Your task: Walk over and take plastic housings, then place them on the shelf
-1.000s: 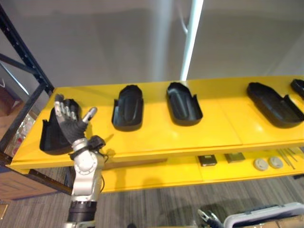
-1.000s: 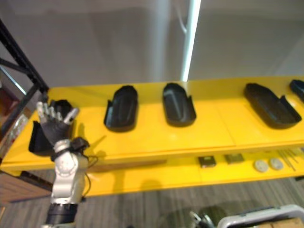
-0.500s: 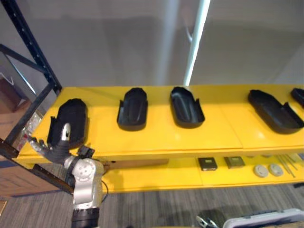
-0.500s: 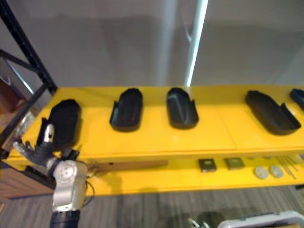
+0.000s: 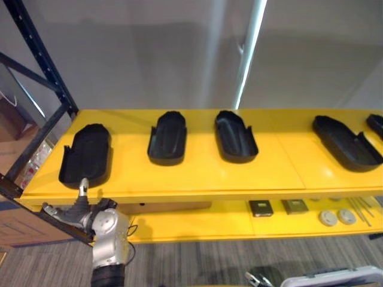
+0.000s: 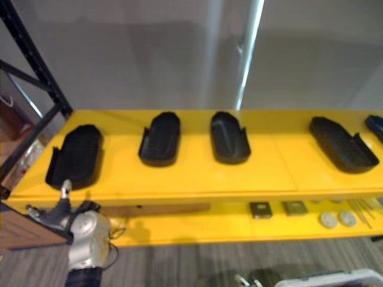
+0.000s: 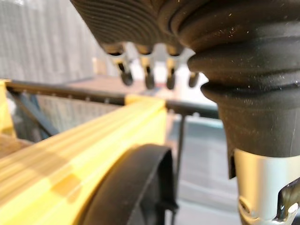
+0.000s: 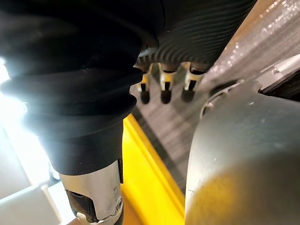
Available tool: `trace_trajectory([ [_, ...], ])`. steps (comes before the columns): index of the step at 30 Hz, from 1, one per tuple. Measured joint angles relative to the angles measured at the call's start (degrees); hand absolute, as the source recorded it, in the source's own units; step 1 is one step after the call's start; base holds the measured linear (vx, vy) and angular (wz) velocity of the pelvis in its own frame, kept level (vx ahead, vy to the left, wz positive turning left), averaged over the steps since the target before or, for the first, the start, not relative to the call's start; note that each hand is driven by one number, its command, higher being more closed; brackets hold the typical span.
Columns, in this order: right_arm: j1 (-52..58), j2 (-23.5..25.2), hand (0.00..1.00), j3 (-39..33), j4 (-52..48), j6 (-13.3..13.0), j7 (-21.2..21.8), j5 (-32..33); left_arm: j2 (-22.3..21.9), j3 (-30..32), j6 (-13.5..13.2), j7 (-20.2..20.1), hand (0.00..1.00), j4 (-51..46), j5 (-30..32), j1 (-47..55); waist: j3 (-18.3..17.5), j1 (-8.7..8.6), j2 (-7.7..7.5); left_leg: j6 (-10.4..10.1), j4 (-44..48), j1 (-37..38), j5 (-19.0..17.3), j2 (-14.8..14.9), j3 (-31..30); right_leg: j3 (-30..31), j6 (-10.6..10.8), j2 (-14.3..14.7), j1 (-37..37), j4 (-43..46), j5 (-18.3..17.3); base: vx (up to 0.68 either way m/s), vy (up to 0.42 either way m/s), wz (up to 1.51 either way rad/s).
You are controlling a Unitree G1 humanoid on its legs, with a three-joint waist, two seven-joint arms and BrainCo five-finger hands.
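Left hand (image 5: 74, 208) lower, below housing (image 5: 87, 154)

The black housings (image 5: 87, 155) looked like matt moulded plastic. The yellow shelf (image 5: 197, 176) was smooth with a faint sheen, and its frame (image 5: 43, 63) was dark painted metal.

I see five black plastic housings lying flat on the top board of the yellow shelf (image 5: 197, 174) — long, shallow shells, none touching. The leftmost housing (image 5: 87, 154) sits near the board's left end. The second housing (image 5: 168, 137) and third housing (image 5: 236, 135) lie mid-board. The fourth housing (image 5: 346, 142) lies angled toward the right end, and the fifth housing (image 5: 376, 124) is cut off there.
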Motion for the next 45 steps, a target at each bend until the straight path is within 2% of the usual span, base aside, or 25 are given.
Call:
trace_trajectory([
  [7,0.05,-0.35,0.0,-0.01,-0.03,0.68,0.02,-0.42,0.16,1.9,0.0,-0.53,0.0,3.52,0.21,-1.96,0.11,-0.06,0.26,-0.13,0.0,0.62,-0.25,0.25,0.85,0.79,-0.01,0.13,0.06,-0.09,0.01,-0.03,-0.008,-0.06],
  [17,0.0,-0.95,0.0,-0.21,-0.48,1.31,0.22,-1.56,4.44,2.6,0.52,-0.97,0.0,4.36,0.99,-6.33,0.72,-0.23,1.03,-0.19,0.0,0.61,-0.44,0.2,1.32,1.5,0.02,0.12,-0.05,-0.19,0.06,0.0,-0.001,-0.02],
  [22,-0.15,-1.03,0.0,-0.38,-0.75,1.64,0.34,-2.08,4.48,2.7,2.6,-1.23,0.0,5.51,2.66,-6.83,0.78,-0.94,1.13,-0.37,0.01,0.62,-0.57,0.37,1.82,1.84,-0.04,0.24,-0.31,-0.21,0.1,-0.01,-0.009,-0.04],
  [28,0.08,-1.18,0.0,-0.51,-1.26,1.69,0.35,-2.29,5.92,2.65,6.26,-3.52,0.0,8.34,2.55,-7.56,0.99,-1.55,1.37,-0.5,0.02,0.69,-0.81,0.76,3.08,3.1,-0.29,0.56,-0.94,-0.18,0.3,-0.01,-0.005,-0.1],
  [39,0.82,-2.56,0.0,-0.51,-1.32,1.77,0.47,-2.65,9.58,4.3,6.11,-4.95,0.0,16.84,2.4,-11.68,3.32,-1.63,2.71,-0.77,0.04,0.92,-1.06,1.03,4.36,4.75,-0.44,1.01,-1.81,0.32,0.22,-0.01,-0.001,-0.05],
  [45,1.21,-3.06,0.0,-0.49,-1.86,1.92,1.4,-2.62,14.05,4.69,6.1,-4.88,0.0,21.48,-0.29,-15.12,4.65,-2.43,3.38,-0.77,0.09,0.4,-1.06,1.04,4.42,4.94,-0.64,1.0,-2.76,1.09,0.08,0.0,0.001,-0.01],
])
